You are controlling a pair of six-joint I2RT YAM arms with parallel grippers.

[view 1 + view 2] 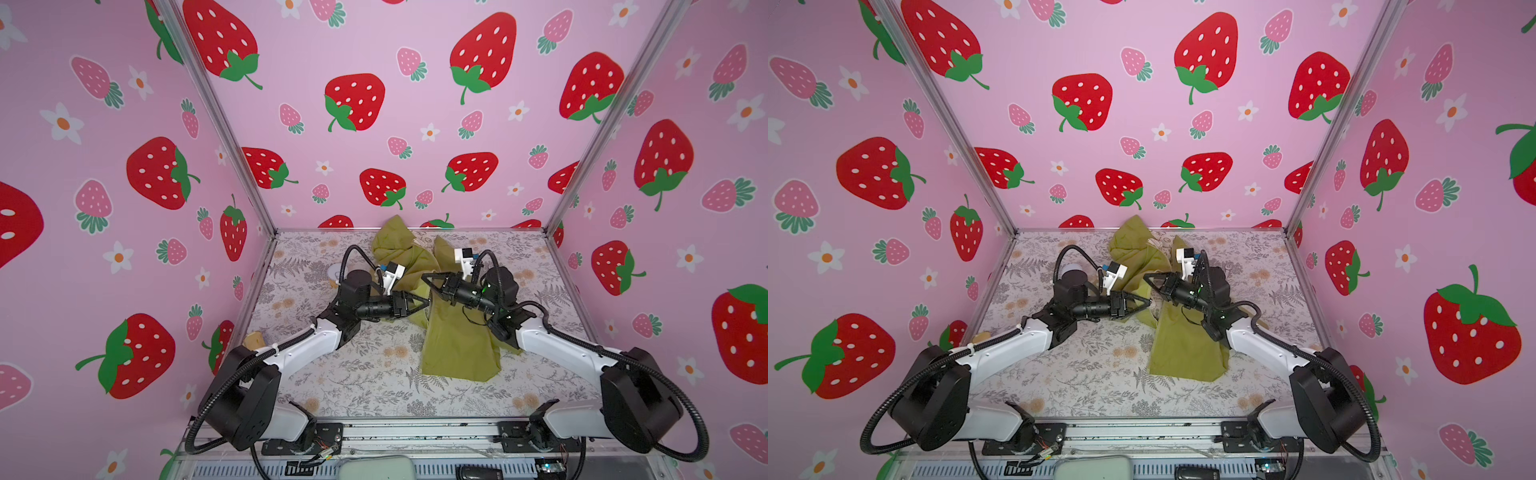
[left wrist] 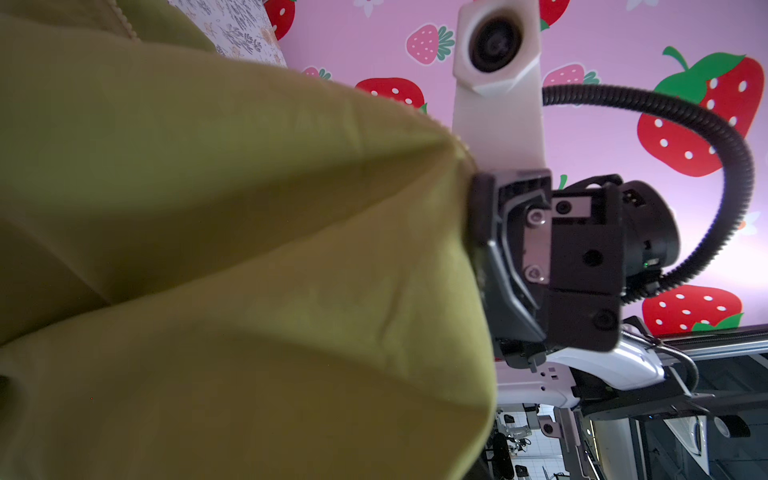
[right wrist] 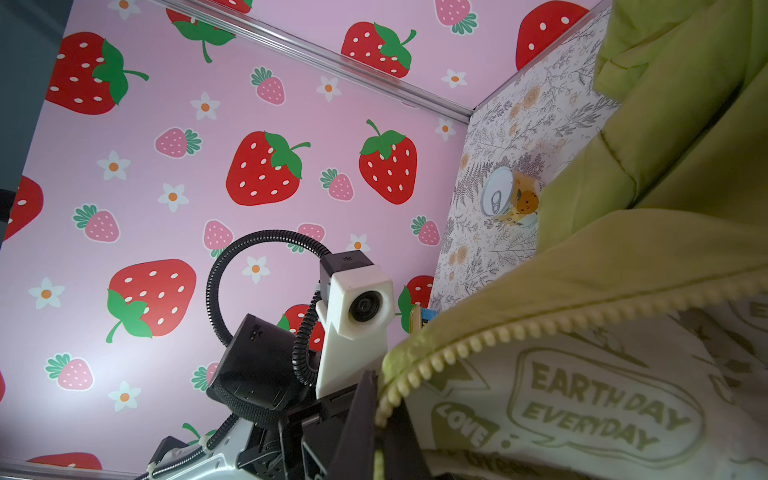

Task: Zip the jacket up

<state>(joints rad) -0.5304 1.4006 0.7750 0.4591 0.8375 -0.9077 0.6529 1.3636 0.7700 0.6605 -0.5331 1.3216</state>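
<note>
One olive-green thin-fabric jacket [image 1: 457,345] [image 1: 1187,349], crumpled, centre-right on the floral-print table cover [image 1: 365,382]. Long axis runs from the flat panel low in frame up to a bunched end at the back wall. Matte woven cloth, soft folds. One open row of chunky cream plastic zipper teeth [image 3: 498,332]; cream lining [image 3: 602,395] printed "EARTH DAY EVERYDAY". Two claws: right gripper [image 2: 478,216] clamped on a gathered jacket edge; left gripper [image 1: 426,300] at the cloth mid-frame, gap can't tell. One silver-topped can [image 3: 509,199].

Open mat [image 1: 365,390] in front, jacket [image 1: 457,349] heaped centre-right
</note>
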